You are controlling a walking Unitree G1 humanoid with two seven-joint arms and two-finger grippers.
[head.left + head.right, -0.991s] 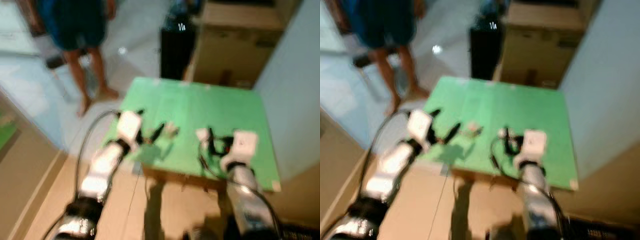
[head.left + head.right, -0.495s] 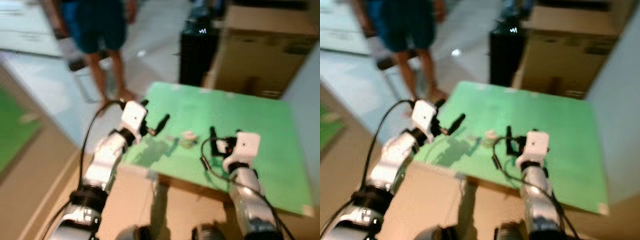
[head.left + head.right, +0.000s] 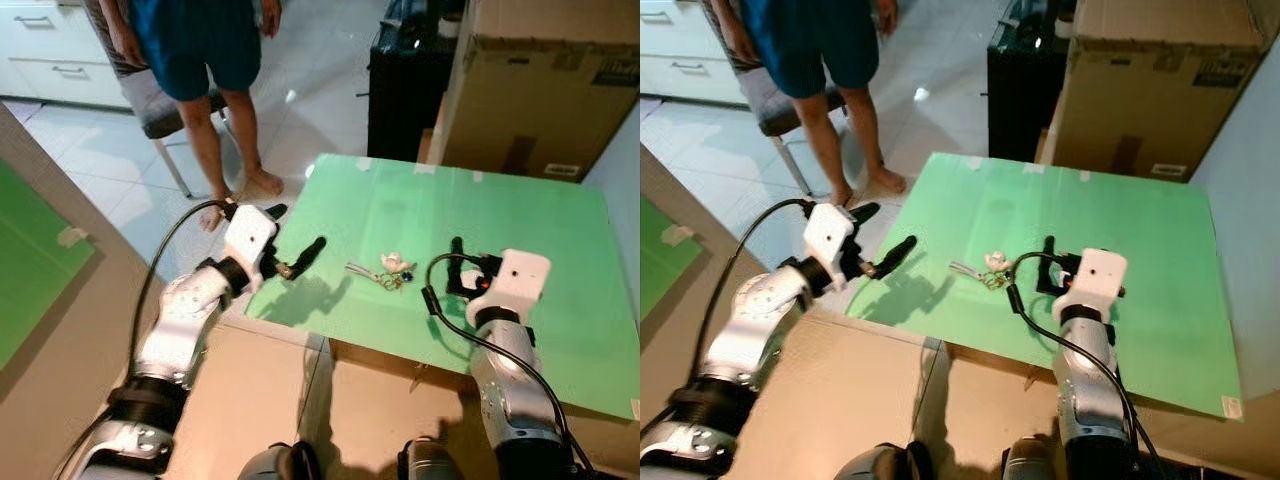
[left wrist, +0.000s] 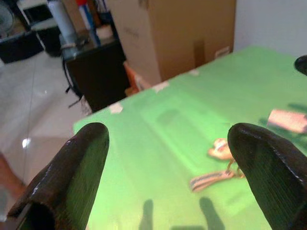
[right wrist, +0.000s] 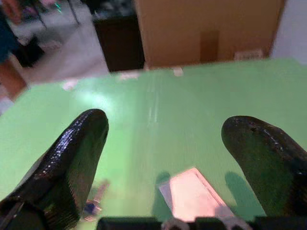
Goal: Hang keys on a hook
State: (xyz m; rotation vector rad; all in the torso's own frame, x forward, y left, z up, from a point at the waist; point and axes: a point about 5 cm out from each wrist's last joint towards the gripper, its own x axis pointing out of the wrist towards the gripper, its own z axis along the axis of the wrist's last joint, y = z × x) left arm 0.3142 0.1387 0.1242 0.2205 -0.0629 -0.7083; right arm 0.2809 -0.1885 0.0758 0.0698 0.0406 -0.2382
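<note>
A small bunch of keys (image 3: 385, 272) with a pale fob lies on the green table top (image 3: 500, 210), near its front middle. My left gripper (image 3: 293, 236) hovers over the table's front left corner, open, a hand's width left of the keys. In the left wrist view the keys (image 4: 221, 165) lie ahead between the spread fingers (image 4: 72, 167). My right gripper (image 3: 468, 260) is open just right of the keys, low over the table. In the right wrist view the keys (image 5: 93, 205) peek out beside one finger (image 5: 72, 158). Neither gripper holds anything.
A person (image 3: 195, 45) in blue shorts stands barefoot beyond the table's left corner, beside a chair (image 3: 150, 100). A black cabinet (image 3: 405, 85) and a large cardboard box (image 3: 540, 80) stand behind the table. A wall runs along the right; a green panel (image 3: 30, 260) is at my left.
The camera has swung and steadied, so the blur is gone. The keys lie in the same spot. Both grippers stay open on either side of them.
</note>
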